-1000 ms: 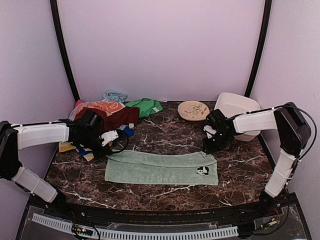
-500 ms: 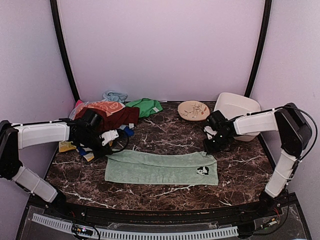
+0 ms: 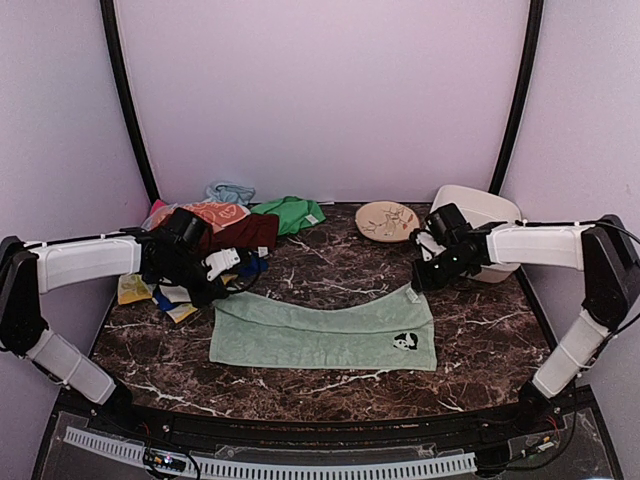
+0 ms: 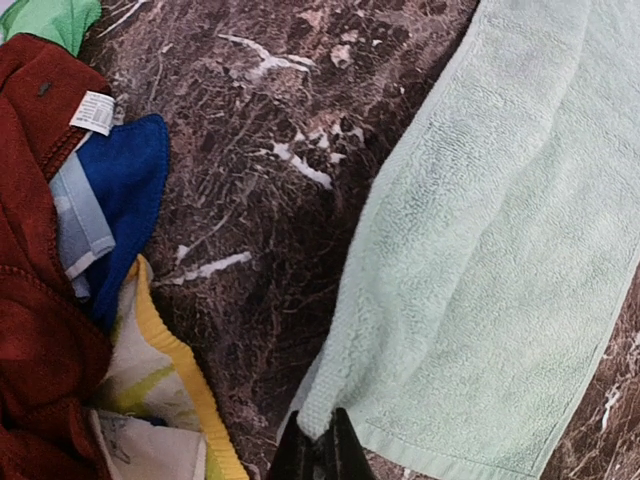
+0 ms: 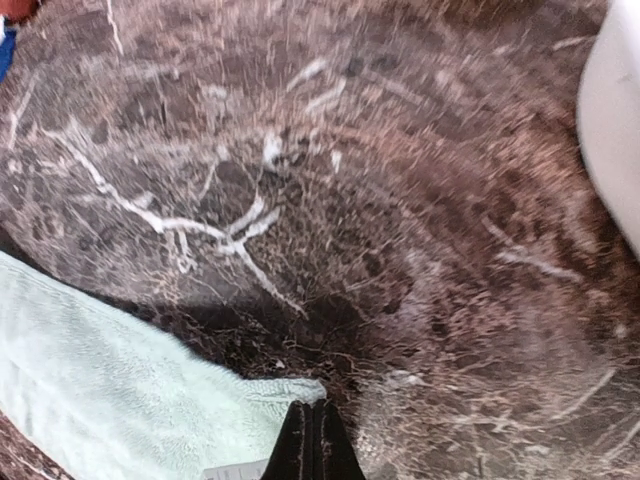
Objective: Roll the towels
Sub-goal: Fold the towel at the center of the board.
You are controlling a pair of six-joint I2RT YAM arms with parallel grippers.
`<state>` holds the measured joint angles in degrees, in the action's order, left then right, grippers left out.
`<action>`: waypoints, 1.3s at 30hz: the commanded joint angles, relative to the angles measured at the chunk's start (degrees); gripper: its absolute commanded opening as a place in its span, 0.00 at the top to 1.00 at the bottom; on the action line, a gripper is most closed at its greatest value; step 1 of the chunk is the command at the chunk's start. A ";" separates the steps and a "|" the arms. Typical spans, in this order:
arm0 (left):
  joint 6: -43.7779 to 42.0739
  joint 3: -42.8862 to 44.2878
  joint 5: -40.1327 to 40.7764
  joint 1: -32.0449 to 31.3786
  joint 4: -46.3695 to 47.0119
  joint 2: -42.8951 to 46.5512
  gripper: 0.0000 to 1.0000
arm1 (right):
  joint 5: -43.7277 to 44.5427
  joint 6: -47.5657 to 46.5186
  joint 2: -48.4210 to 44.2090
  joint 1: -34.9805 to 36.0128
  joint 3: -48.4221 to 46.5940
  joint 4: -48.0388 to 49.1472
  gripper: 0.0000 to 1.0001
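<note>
Left end effector (image 4: 320,455): closed on a far corner of the mint towel (image 3: 320,335).
Right end effector (image 5: 313,445): pinched shut on the other far corner.
Towel position: mostly flat on the table (image 3: 330,270), stretched between both.
Progress: no roll begun (only corners gripped); heap untouched.
Surroundings: maroon towel (image 3: 235,232) heap beside left; plate (image 3: 387,220), tub (image 3: 480,215) beyond right, not obstructing.

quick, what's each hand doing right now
Left hand: closed on a corner of the pale mint-green cloth towel.
Right hand: closed on another corner of the same towel.
</note>
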<state>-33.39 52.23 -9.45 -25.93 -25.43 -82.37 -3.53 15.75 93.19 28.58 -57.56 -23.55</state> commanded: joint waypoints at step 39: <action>-2.00 -11.17 -1.06 -2.53 0.97 6.78 1.00 | 12.41 16.72 -26.88 11.38 22.68 2.84 1.00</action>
<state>-34.54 42.65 -10.44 -28.36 -23.92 -78.39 5.58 28.12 68.84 38.46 -36.84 -20.80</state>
